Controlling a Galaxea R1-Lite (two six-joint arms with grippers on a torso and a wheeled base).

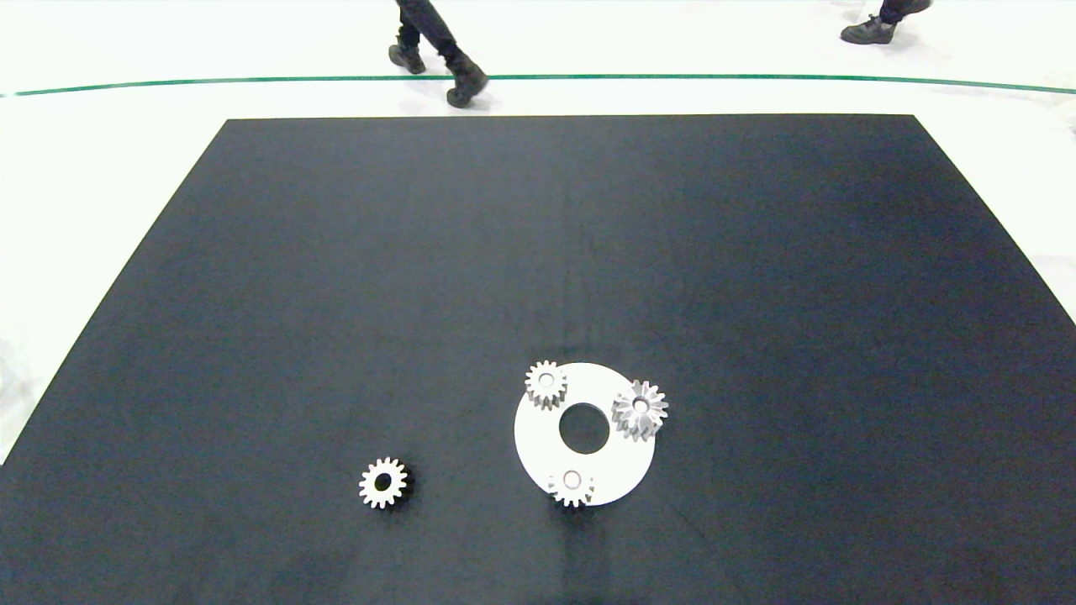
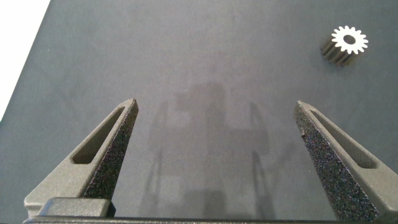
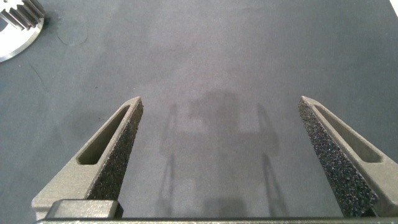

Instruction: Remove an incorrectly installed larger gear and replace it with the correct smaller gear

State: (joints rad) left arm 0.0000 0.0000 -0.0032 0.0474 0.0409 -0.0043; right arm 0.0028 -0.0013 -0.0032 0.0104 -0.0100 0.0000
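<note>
On the black mat lies a white round plate [image 1: 618, 466] with a centre hole. The larger gear [image 1: 640, 409], spiky and tall, sits on the plate's right rim. Two small stubby gears sit on it too, one at the upper left [image 1: 546, 384] and one at the bottom [image 1: 572, 486]. The smaller gear [image 1: 383, 482] lies loose on the mat left of the plate; the left wrist view shows it [image 2: 347, 42] far from my left gripper [image 2: 215, 111], which is open over bare mat. My right gripper [image 3: 220, 107] is open too, with the plate's edge [image 3: 18, 38] far off. Neither arm appears in the head view.
The black mat [image 1: 572, 252] covers the table, with white floor around it. A person's legs and shoes [image 1: 437, 50] move beyond the far edge, and another shoe [image 1: 874, 25] shows at the upper right.
</note>
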